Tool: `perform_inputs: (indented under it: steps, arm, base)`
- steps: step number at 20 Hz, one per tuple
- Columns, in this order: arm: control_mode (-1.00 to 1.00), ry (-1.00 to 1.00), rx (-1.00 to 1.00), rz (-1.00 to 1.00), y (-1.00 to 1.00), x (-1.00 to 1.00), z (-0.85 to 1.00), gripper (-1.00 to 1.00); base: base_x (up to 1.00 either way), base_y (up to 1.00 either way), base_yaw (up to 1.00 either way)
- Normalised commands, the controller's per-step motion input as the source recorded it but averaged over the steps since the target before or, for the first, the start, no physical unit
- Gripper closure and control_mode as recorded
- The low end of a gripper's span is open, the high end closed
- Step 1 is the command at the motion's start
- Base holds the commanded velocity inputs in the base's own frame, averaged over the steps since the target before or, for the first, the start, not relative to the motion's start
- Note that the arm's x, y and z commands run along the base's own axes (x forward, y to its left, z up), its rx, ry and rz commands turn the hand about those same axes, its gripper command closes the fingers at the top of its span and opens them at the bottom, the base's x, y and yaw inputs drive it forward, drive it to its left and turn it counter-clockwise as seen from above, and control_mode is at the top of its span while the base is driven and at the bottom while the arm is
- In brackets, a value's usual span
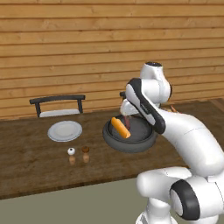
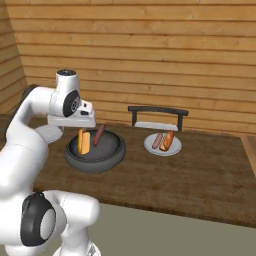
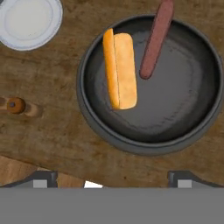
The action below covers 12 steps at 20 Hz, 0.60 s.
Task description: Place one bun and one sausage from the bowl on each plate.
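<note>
Seen from the left base view, the gripper (image 1: 127, 114) hangs above the bowl (image 1: 129, 141), mostly hidden behind the arm's white forearm, so its jaws cannot be made out here; a bun (image 1: 120, 127) leans against the bowl's left inner wall, and an empty plate (image 1: 64, 131) lies on the table (image 1: 30, 157) to the left, with a white-topped shaker (image 1: 71, 155) and a brown-topped shaker (image 1: 85, 154) standing side by side in front of it. From the right base view, the hand is over the bowl's (image 2: 95, 152) left part, above the upright-looking bun (image 2: 83, 141) and a sausage (image 2: 99, 135) that rests slanted against the far rim; a second plate (image 2: 162, 146), well apart to the right before a dark chair (image 2: 157, 118), carries a sausage and a bun lying together. Looking down in the hand view, the two fingertips (image 3: 43, 178) stand wide apart at the bottom edge, holding and touching nothing; the bun (image 3: 120, 69) and sausage (image 3: 156, 38) lie in the bowl (image 3: 100, 127), just beside each other, the sausage's far end over the rim.
</note>
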Motion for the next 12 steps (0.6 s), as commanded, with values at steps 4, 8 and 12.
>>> perform_inputs:
  steps: [4, 8, 12]
  arm:
    - [-1.0, -0.01, -0.04, 0.08, 0.44, 0.17, -0.13, -1.0]
    - [-1.0, 0.0, -0.03, 0.0, -0.23, 0.31, -0.38, -1.0]
    - [-1.0, 0.05, -0.1, -0.05, 0.07, 0.44, -0.49, -1.0]
  base:
    - [0.0, 0.0, 0.0]
    - [0.0, 0.0, 0.0]
    - [0.0, 0.0, 0.0]
